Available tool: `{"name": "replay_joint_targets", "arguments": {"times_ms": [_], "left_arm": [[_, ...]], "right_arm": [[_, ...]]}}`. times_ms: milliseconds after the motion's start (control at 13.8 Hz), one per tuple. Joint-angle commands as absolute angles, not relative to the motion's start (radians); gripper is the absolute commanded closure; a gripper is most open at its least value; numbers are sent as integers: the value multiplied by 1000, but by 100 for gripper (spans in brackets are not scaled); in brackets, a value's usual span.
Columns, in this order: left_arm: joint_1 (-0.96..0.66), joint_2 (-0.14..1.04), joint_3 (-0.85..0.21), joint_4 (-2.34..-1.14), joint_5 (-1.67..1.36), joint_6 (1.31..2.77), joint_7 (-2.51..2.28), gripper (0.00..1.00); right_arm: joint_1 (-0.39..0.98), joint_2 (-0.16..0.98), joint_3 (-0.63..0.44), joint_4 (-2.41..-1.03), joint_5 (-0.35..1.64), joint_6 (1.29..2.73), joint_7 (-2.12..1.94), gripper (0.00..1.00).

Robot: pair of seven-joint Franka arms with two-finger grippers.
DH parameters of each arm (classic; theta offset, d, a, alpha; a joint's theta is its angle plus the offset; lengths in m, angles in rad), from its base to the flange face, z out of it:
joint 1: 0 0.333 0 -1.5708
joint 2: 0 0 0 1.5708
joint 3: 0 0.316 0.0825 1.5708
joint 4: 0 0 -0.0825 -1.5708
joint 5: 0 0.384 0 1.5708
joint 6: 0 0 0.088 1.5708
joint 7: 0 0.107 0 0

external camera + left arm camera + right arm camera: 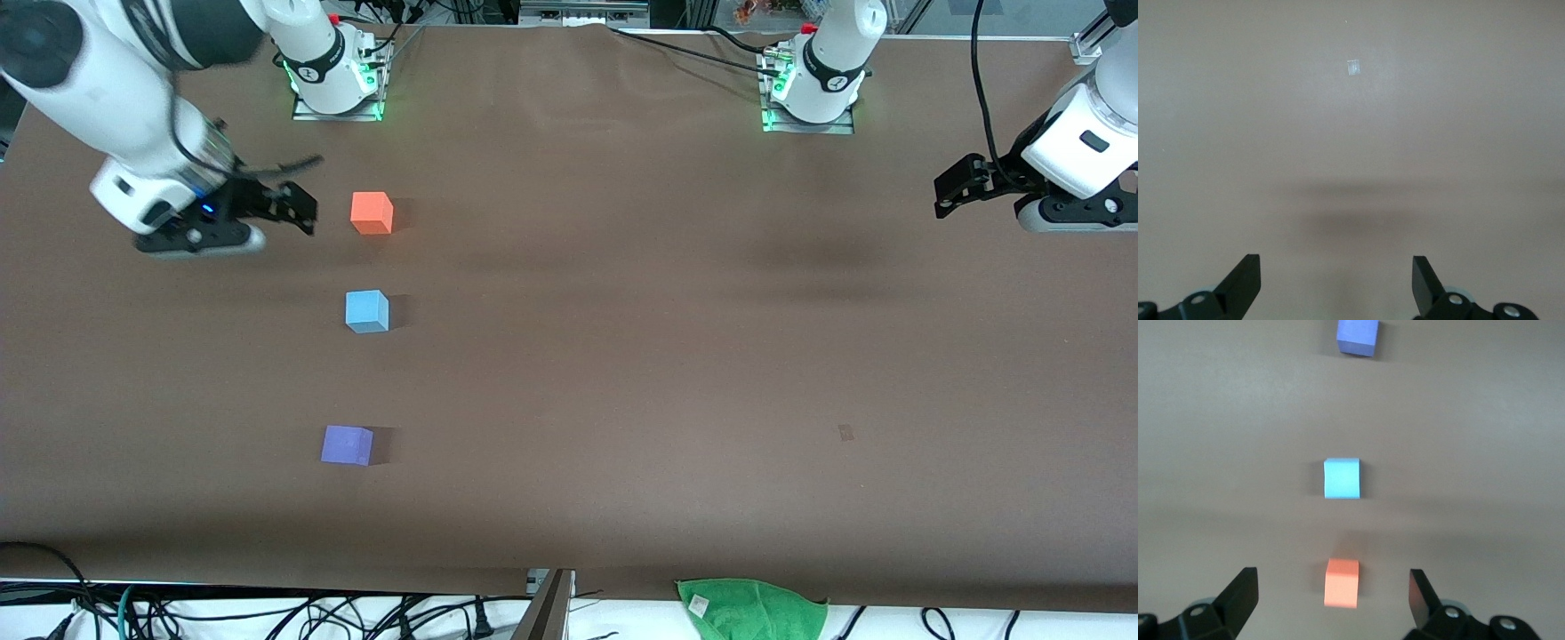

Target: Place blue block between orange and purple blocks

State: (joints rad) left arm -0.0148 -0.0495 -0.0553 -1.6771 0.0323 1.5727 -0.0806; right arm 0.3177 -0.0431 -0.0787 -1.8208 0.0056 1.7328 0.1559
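The orange block (372, 213), the blue block (366, 311) and the purple block (347, 444) stand apart in a line on the brown table. Blue is in the middle, orange is farthest from the front camera and purple is nearest. My right gripper (300, 206) hangs open and empty in the air beside the orange block, toward the right arm's end. The right wrist view shows the orange block (1342, 583), the blue block (1341, 478) and the purple block (1357, 336) lined up ahead of the right gripper (1333, 587). My left gripper (949, 188) waits open and empty at the left arm's end; the left gripper (1337, 270) sees only bare table.
A green cloth (751, 609) lies at the table edge nearest the front camera, with cables beside it. A small mark (845, 433) sits on the table surface toward the left arm's end. The two arm bases (338, 80) (813, 89) stand along the table's farthest edge.
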Motion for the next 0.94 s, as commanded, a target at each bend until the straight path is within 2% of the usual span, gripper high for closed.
{"name": "replay_joint_targets", "arguments": {"times_ms": [0, 363, 870], "left_arm": [[-17, -35, -54, -1644, 23, 1552, -60, 0], [-17, -35, -54, -1644, 23, 1551, -58, 0], [-17, -35, -54, -1644, 23, 1549, -60, 0]], "right_arm": [[314, -11, -106, -1701, 11, 1643, 134, 0], [316, -12, -120, -1651, 11, 1617, 75, 0], [313, -9, -120, -1647, 12, 1617, 84, 0]]}}
